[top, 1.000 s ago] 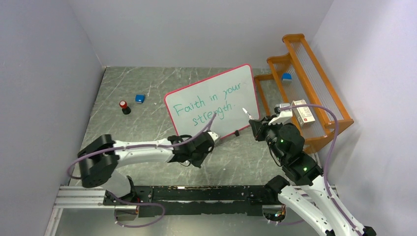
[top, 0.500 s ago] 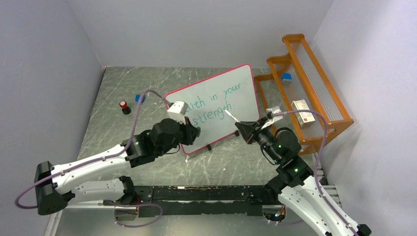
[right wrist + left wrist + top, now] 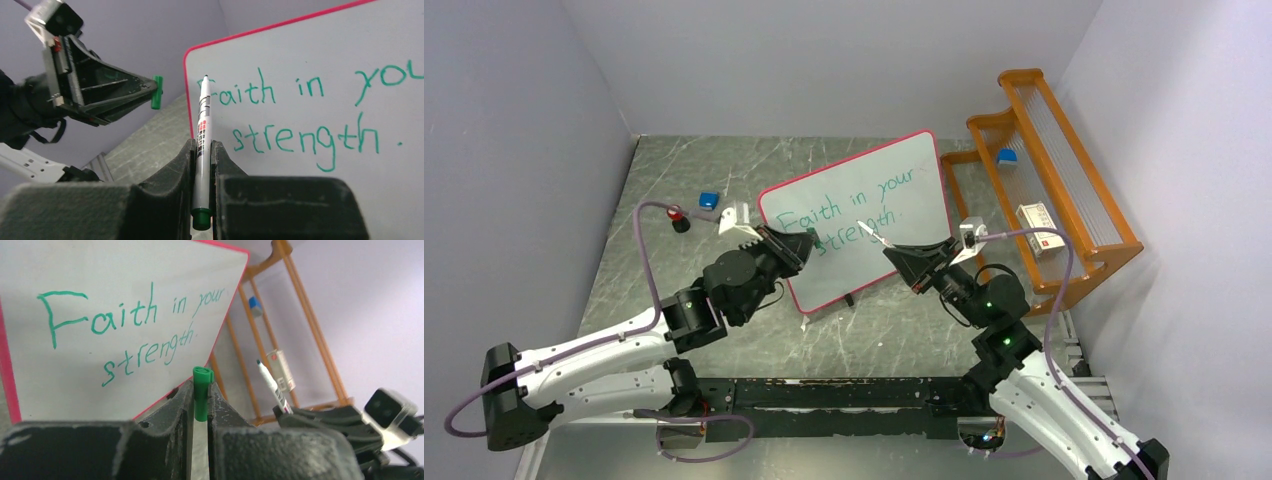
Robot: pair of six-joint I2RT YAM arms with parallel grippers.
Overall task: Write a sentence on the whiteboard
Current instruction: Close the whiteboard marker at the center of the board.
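The whiteboard [image 3: 921,205] stands tilted at mid-table, with the green sentence [image 3: 849,213] "Faith in your strength." in two lines on it. My left gripper [image 3: 810,243] hovers at the board's lower left and is shut on a small green cap [image 3: 201,390]. My right gripper [image 3: 894,252] faces it from the right. It is shut on a white marker [image 3: 202,135] whose bare tip points up-left, off the board. In the wrist views the sentence [image 3: 130,325] and the board [image 3: 320,55] fill the background. The cap [image 3: 157,93] and the marker [image 3: 270,384] stay apart.
An orange wooden rack [image 3: 1079,190] stands at the right with a blue block [image 3: 1007,156] and a white box [image 3: 1041,228] on its shelves. A red-topped black piece [image 3: 678,217] and a blue block [image 3: 709,200] lie left of the board. Walls close in on both sides.
My left arm swung up and back from the board's lower edge to its left side, turning toward the right gripper. My right gripper moved left with the marker.
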